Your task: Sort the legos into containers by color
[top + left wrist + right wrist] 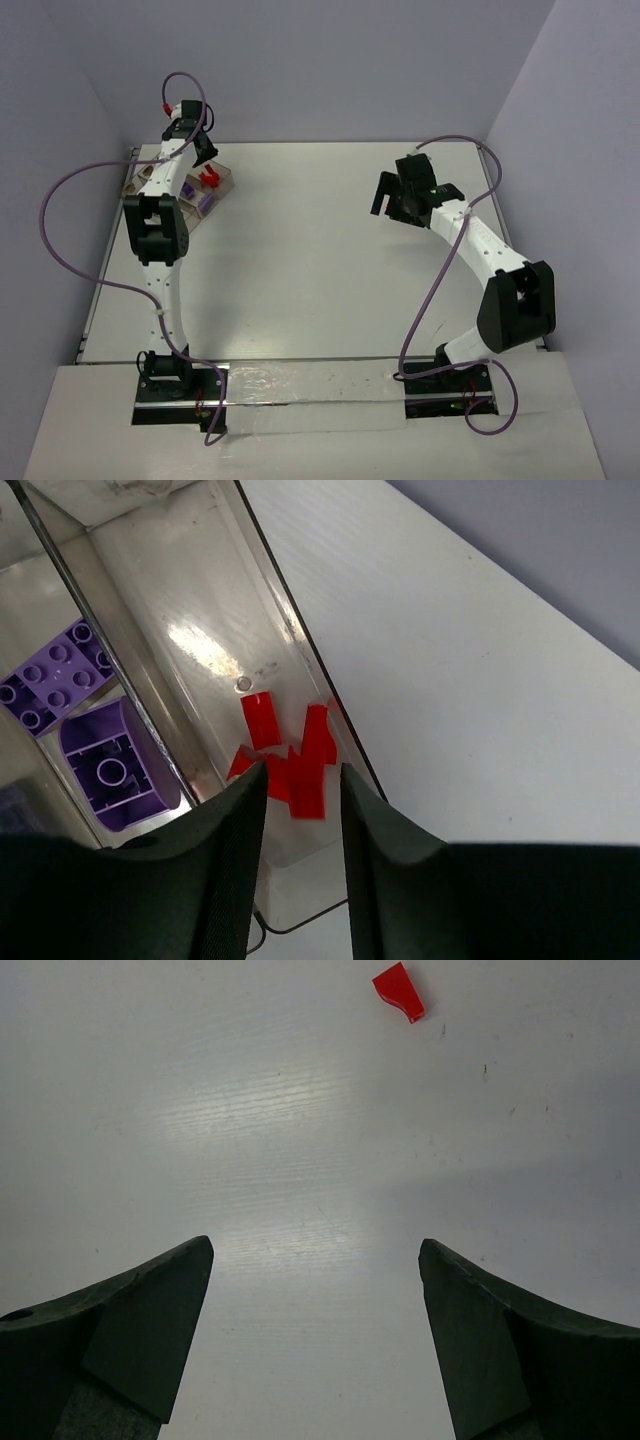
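Note:
The clear tray (228, 178) sits at the table's far left. In the left wrist view one compartment of the tray (200, 590) holds several small red legos (292, 750). The neighbouring compartment holds two purple legos, a studded one (55, 675) and an upturned one (112, 772). My left gripper (303, 780) hovers just above the red pile, its jaws a narrow gap apart with nothing between them. My right gripper (315, 1250) is wide open and empty over bare table. One red lego (399, 991) lies on the table well ahead of it.
The white table (300, 260) is walled by grey panels at the back and sides. The tray lies near the left edge. The right gripper (395, 195) is at the table's right middle. Purple cables loop beside both arms.

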Tool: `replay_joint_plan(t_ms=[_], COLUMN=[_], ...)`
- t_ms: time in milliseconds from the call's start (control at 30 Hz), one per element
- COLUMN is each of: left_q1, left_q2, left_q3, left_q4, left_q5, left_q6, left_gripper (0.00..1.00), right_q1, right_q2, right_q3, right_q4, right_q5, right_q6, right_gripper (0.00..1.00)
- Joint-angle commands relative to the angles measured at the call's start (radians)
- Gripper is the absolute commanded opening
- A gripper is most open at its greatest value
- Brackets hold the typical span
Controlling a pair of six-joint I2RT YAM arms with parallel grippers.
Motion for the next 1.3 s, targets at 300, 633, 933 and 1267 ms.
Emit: replay_joint_plan(t_ms=[300,633,933,1267], left_q1=[-0.008,-0.204,-0.328,-0.341], left_q2=[-0.190,-0.560,-0.724,-0.728], left_q3=[-0.065,-0.402,-0.651,-0.664], left_q4=[0.050,0.081,0.075,0.058], left_q5=[0.025,0.042,0.135,0.137], left_q6=[0.017,0.011,-0.058,-0.060], left_gripper=[0.52,0.74,0.81,0.80], right_q1=[0.001,-0.075,-0.141,-0.142], right_q2=[-0.013,0.185,0.500,0.716], right_q3=[0.028,0.136,0.396,0.607], right_q4=[-0.002,0.052,-0.003,-0.077], right_q5=[0.076,0.092,0.023,-0.007], right_q6=[0.002,0.006,-0.031,-0.098], right_gripper=[0.92,0.92,0.93,0.95])
